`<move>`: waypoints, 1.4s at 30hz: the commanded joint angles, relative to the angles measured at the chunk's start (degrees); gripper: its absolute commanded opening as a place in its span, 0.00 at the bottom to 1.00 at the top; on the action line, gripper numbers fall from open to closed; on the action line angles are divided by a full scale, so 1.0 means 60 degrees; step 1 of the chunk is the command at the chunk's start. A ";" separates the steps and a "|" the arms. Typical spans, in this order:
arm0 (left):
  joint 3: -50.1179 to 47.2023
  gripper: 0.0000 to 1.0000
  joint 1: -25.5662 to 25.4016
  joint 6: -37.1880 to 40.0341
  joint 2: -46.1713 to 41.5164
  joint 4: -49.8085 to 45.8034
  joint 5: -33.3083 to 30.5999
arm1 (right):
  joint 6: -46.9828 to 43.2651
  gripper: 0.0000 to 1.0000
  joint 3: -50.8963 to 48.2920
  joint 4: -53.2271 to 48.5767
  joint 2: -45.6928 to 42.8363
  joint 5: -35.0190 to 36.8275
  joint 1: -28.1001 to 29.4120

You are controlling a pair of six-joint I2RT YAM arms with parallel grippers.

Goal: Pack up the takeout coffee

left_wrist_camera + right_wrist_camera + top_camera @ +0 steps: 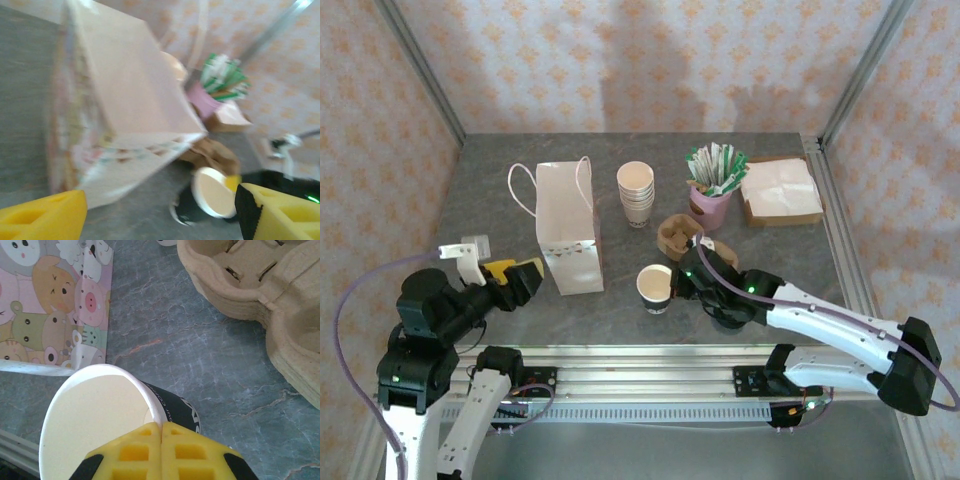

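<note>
Lidless black-sleeved paper cup [655,286] beside white paper bag [567,235]: unpacked. Your right gripper [161,434] closed at rim; left gripper [525,272] gaping, empty.

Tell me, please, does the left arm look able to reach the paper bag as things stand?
Probably yes: its open fingers face the bag's open top close by, with nothing between them.

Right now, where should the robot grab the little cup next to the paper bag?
Probably around its dark side wall, below the white rim, coming in level from the right. The cup stands upright with an open top, so a pinch from above might squash the rim. The bag lies on its left, and the shut right tool sits beside it on the right.
</note>
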 commanded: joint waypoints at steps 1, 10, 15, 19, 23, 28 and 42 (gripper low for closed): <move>-0.0311 0.72 0.0029 -0.0123 0.0141 0.0028 0.2496 | -0.0114 0.00 -0.0166 0.0583 -0.0026 0.0568 0.0055; -0.1279 0.66 -0.0366 0.0100 0.0319 0.0125 0.3095 | -0.0139 0.00 -0.0380 0.0986 0.0135 0.1216 0.0054; -0.1848 0.57 -0.0750 -0.0414 0.0813 0.0823 0.1453 | -0.0001 0.00 -0.0517 0.1352 0.0369 0.1270 0.0047; -0.2437 0.55 -0.1335 -0.1088 0.1018 0.1708 0.0480 | 0.0148 0.00 -0.0534 0.1386 0.0593 0.1195 0.0054; -0.2920 0.58 -0.1707 -0.1435 0.0952 0.2531 -0.0305 | 0.0327 0.00 -0.0657 0.1397 0.0756 0.1067 0.0054; -0.3252 0.58 -0.1702 -0.1763 0.1223 0.3314 -0.0983 | 0.0547 0.00 -0.0841 0.1584 0.0885 0.0745 0.0050; -0.3253 0.61 -0.1705 -0.1552 0.2319 0.4424 -0.1318 | 0.1143 0.04 -0.0947 0.1453 0.0861 0.0357 0.0051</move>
